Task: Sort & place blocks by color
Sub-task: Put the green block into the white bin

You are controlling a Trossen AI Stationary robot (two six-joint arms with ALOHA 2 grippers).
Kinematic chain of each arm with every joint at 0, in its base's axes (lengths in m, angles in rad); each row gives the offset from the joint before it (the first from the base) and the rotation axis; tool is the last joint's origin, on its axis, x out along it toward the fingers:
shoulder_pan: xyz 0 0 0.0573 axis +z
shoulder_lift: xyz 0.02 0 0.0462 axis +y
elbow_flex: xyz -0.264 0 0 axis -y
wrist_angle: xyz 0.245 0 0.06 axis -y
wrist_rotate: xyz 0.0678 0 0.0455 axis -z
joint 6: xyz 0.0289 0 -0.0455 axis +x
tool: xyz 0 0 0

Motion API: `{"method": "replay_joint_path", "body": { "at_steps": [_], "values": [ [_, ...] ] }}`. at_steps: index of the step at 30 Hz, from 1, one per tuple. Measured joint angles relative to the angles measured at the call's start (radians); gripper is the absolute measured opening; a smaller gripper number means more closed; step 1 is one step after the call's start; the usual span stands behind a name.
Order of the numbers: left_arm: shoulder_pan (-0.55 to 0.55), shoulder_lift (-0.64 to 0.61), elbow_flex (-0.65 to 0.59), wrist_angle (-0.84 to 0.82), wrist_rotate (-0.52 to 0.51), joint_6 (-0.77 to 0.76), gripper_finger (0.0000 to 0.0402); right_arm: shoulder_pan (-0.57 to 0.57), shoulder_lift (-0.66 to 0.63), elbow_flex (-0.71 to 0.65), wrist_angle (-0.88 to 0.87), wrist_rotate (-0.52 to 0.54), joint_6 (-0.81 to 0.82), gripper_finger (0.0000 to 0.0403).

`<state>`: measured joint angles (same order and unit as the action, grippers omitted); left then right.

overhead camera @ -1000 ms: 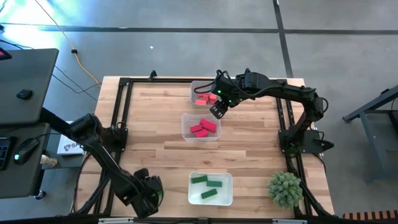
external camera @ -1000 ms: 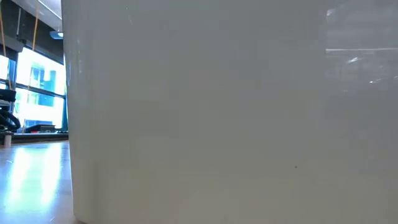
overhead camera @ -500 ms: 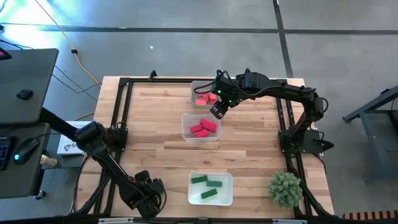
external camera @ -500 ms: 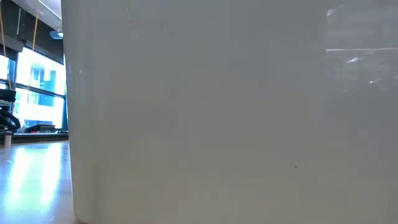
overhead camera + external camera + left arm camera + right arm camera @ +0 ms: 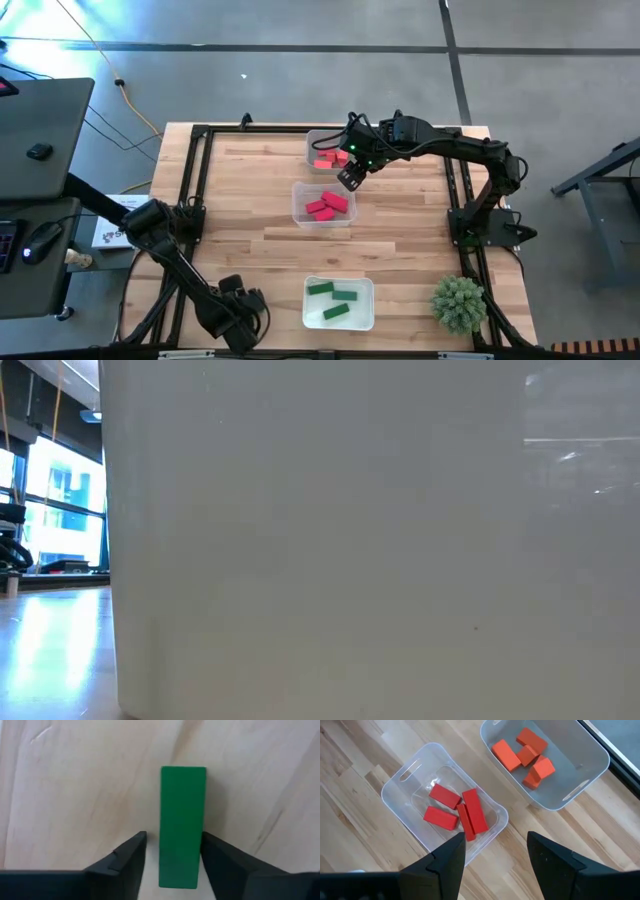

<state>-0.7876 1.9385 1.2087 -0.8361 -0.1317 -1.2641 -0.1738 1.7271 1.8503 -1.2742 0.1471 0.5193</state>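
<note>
- At the near-left corner of the table (image 5: 250,210), the left gripper (image 5: 171,855) is seen low over the wood, w/ a green bar (image 5: 182,820) lying flat between its fingers (image 5: 125,860).
- A thin gap is visible on only the left side of the bar, so it is straddled, not yet pinched; jaws parted, nothing held.
- Right gripper (image 5: 495,852) is held above the far-centre of the table, between two clear trays; fingers spread apart, nothing between them.
- Far tray (image 5: 312,137) is filled w/ approx. four orange-red blocks (image 5: 525,755), piled loosely.
- Middle tray (image 5: 298,190) is occupied by approx. four deep red blocks (image 5: 457,810), two of them lying side by side & touching.
- Near tray (image 5: 368,300), white, is seen w/ three green blocks (image 5: 335,298) lying apart from each other.
- A spiky green plant ball (image 5: 458,302) is set at the near-right corner, beside the near tray.
- Low view is blocked by a pale tray wall (image 5: 350,540) right at the lens; no blocks can be made out there.
</note>
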Motion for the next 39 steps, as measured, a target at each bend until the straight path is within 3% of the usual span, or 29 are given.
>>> {"method": "replay_joint_path", "body": {
  "at_steps": [7, 22, 30, 35, 39],
  "values": [
    [0.012, -0.001, -0.001, 0.021, 0.015, 0.118, 0.0072, 0.006, 0.000, 0.000, 0.000, 0.000, 0.015, 0.0202],
    [0.104, -0.091, -0.006, 0.003, -0.091, 0.359, 0.0072, 0.013, 0.000, 0.000, 0.000, -0.036, 0.057, 0.0202],
    [0.194, -0.230, -0.005, -0.035, -0.250, 0.498, 0.0072, 0.029, 0.000, 0.000, 0.000, -0.043, 0.080, 0.0202],
    [0.262, -0.339, -0.004, 0.009, -0.332, 0.604, 0.0072, 0.039, 0.000, 0.000, 0.007, 0.039, 0.085, 0.0202],
    [0.306, -0.400, -0.004, 0.136, -0.333, 0.714, 0.0072, 0.039, 0.000, 0.000, 0.011, 0.124, 0.084, 0.0202]
  ]
}}
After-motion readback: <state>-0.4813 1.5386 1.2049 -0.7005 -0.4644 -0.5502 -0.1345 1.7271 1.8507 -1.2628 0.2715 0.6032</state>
